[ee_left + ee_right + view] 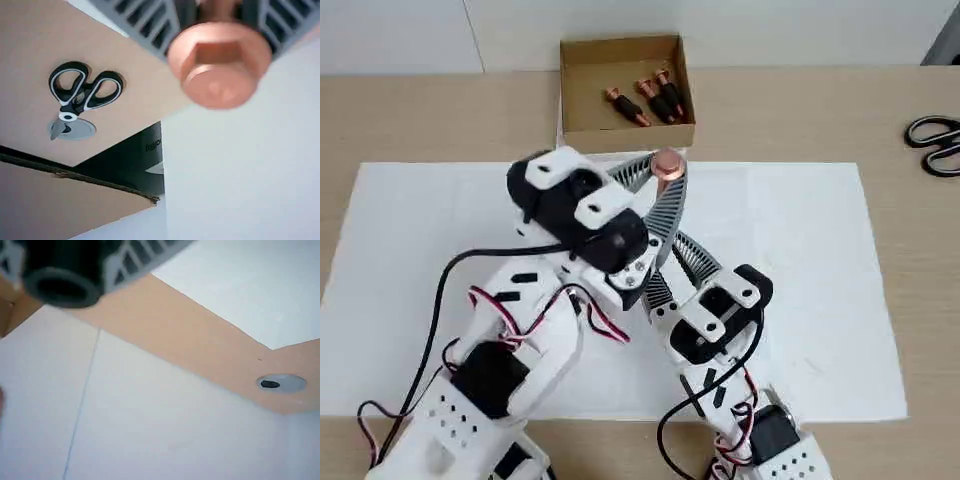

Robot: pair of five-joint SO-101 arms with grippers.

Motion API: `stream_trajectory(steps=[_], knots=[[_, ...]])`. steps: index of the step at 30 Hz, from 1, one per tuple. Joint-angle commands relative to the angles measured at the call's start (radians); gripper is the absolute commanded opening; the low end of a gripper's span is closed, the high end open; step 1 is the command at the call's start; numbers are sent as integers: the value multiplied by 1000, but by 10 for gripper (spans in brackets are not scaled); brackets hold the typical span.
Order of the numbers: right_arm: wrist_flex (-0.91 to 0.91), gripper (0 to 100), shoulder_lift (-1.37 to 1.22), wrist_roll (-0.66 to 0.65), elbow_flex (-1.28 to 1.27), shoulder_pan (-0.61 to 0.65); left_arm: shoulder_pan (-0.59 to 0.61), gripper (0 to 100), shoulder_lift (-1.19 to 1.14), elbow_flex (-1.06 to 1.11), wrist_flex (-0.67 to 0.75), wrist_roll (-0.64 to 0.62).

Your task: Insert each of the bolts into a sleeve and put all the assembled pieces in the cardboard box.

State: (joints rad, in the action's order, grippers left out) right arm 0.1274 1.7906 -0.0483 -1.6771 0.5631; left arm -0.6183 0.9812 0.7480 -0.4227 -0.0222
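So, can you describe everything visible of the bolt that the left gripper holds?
The bolt is copper-coloured and looks like metal. Its head is round and flanged, with a hexagonal shape on it, and faces up. The shank is hidden between the grey ribbed fingers of the left gripper, which clamp it. It hangs over the white paper, close to the front of the cardboard box.

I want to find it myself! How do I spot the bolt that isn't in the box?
Look for the cardboard box on the far side of the table. Just in front of it, above the white paper, the left tool grips a copper bolt. The other bolts lie inside the box in black sleeves; this one is held up with its head on top.
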Motion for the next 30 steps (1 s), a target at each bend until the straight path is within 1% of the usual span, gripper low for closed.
stream_trajectory(steps=[1, 4, 7, 14, 19, 27, 30], knots=[[-4, 5, 18, -11, -8, -8, 0, 6, 3, -67, -43, 5], [-4, 5, 18, -11, -8, -8, 0, 6, 8, -67, -86, 3], [-4, 5, 18, -11, -8, -8, 0, 6, 8, -68, -98, 3], [-4, 5, 18, -11, -8, -8, 5, 6, 2, -64, -101, 9], [-4, 5, 18, -11, -8, -8, 52, 6, 6, -28, -101, 9], [-8, 5, 18, -11, -8, -8, 51, 6, 8, -10, -101, 11], [-84, 5, 18, -11, -8, -8, 51, 6, 8, -16, -100, 11]])
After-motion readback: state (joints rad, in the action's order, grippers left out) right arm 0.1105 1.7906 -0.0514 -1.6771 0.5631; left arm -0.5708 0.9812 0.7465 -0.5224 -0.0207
